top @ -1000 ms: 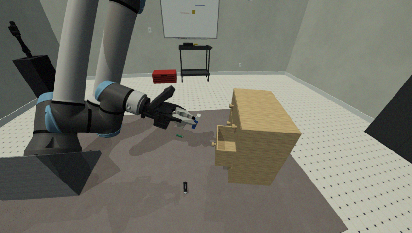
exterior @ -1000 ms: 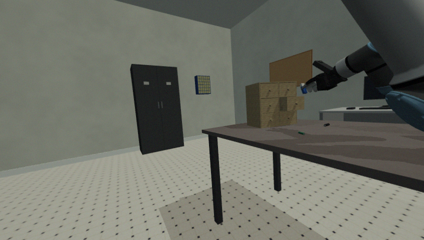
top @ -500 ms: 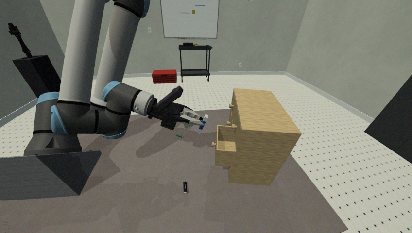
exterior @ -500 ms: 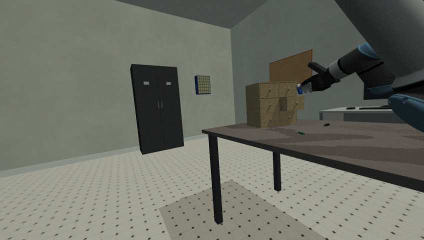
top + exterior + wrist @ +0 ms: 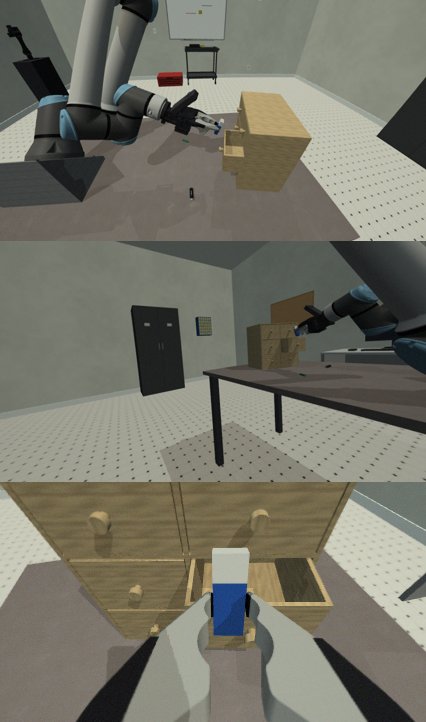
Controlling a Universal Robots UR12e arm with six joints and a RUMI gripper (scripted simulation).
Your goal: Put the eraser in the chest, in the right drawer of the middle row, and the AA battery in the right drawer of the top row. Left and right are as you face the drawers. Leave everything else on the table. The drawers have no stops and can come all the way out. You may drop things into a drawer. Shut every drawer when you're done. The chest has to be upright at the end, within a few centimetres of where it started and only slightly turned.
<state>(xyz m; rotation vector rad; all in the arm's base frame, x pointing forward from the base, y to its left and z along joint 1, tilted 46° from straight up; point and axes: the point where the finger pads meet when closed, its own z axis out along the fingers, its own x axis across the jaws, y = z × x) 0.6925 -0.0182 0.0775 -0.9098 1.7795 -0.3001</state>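
My gripper (image 5: 228,594) is clamped on the eraser (image 5: 230,592), just short of the open middle-right drawer (image 5: 300,603), so letting go now could drop it on the front lip or table (image 5: 167,215), and pushing on could nudge the chest (image 5: 275,143)
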